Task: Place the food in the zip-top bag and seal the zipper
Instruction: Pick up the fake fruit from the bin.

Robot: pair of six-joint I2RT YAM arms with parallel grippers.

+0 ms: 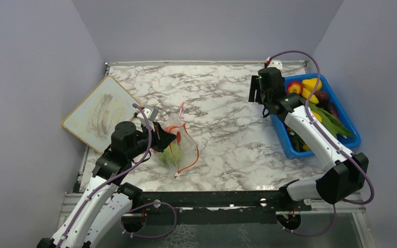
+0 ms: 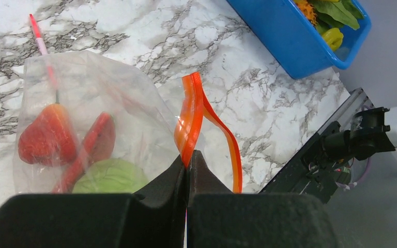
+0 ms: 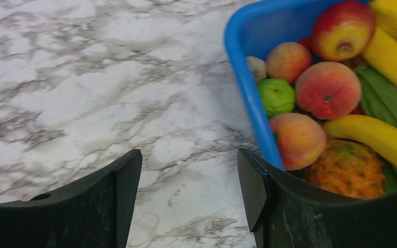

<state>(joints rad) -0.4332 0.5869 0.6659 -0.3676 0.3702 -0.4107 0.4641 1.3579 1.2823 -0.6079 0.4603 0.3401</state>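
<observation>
The zip-top bag (image 1: 171, 151) is laid on the marble table (image 1: 227, 103) well apart from the blue bin (image 3: 243, 77), toward the left arm's side of it. Three pieces of food are seen through the clear plastic: a red wedge (image 2: 44, 137), a red slice with a dark edge (image 2: 98, 139) and a green round piece (image 2: 111, 175), all bunched at the end of the bag away from the blue bin.

The zipper (image 2: 191, 111) is pinched by the left gripper (image 2: 187, 157), whose fingers are pressed together on the orange strip. From that pinch the strip is stood up in a narrow fold, and a second strand is curved away and down on the side toward the blue bin, so the two strands are seen apart there.

A pink stick (image 2: 37, 36) is also found well apart from the blue bin, with one end showing through the clear plastic.

The right gripper (image 3: 187, 160) is held over bare marble just beside the blue bin's rim, on the side facing the bag. Its fingers are partly open and nothing is held between them. Inside the blue bin, peaches (image 3: 328, 88), a green fruit (image 3: 276, 95), an apple (image 3: 344, 28) and bananas (image 3: 372, 134) are piled.
</observation>
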